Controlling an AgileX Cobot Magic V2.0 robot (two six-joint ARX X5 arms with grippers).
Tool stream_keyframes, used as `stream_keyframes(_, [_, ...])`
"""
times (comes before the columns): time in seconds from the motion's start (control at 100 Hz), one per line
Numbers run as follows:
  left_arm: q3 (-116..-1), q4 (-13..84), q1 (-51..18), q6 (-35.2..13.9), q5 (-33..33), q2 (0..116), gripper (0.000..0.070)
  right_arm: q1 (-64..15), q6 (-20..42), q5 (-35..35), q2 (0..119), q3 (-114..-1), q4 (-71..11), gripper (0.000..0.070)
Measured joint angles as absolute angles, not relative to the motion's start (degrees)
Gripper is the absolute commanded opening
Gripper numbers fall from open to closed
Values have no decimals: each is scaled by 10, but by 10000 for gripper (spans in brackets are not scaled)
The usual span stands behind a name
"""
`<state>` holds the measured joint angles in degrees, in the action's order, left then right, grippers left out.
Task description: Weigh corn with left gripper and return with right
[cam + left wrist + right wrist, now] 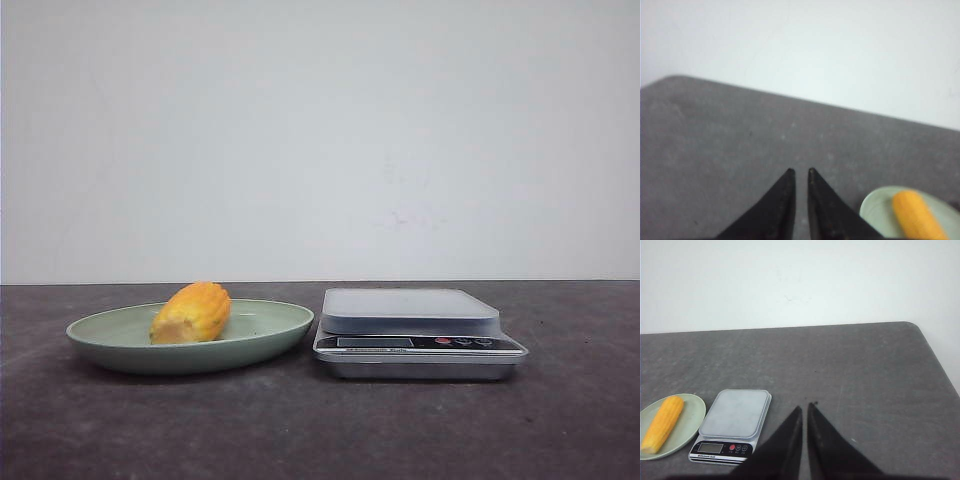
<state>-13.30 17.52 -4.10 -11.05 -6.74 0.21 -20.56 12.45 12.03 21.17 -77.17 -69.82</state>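
Stubby yellow-orange corn cob waits on pale green plate beside silver scale — both grippers clenched, empty, held clear.

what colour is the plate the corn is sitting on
Pale green plate under the corn, clearest in the front view.

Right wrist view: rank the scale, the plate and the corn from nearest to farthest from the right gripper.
1. The scale is nearest, lying on the table just beside the right gripper, whose fingers are nearly together.
2. The plate comes next, on the far side of the scale.
3. The corn is farthest, lying in the plate on its side away from the scale.
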Motion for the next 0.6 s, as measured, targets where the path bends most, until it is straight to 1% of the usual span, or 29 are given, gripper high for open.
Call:
stream_keyframes(0.13, [-60, 129, -30, -109, -60, 3, 0, -206, 124, 120, 212, -772, -698, 10])
stream_keyframes(0.28, [-20, 89, -23, -109, -60, 3, 0, -206, 124, 120, 212, -772, -698, 10])
stream_keyframes(0.41, [-18, 103, -23, -103, -60, 2, 0, -206, 124, 120, 212, -772, -698, 10])
stream_keyframes(0.6, [-18, 102, -23, -78, -56, 3, 0, -206, 124, 120, 212, -772, -697, 10])
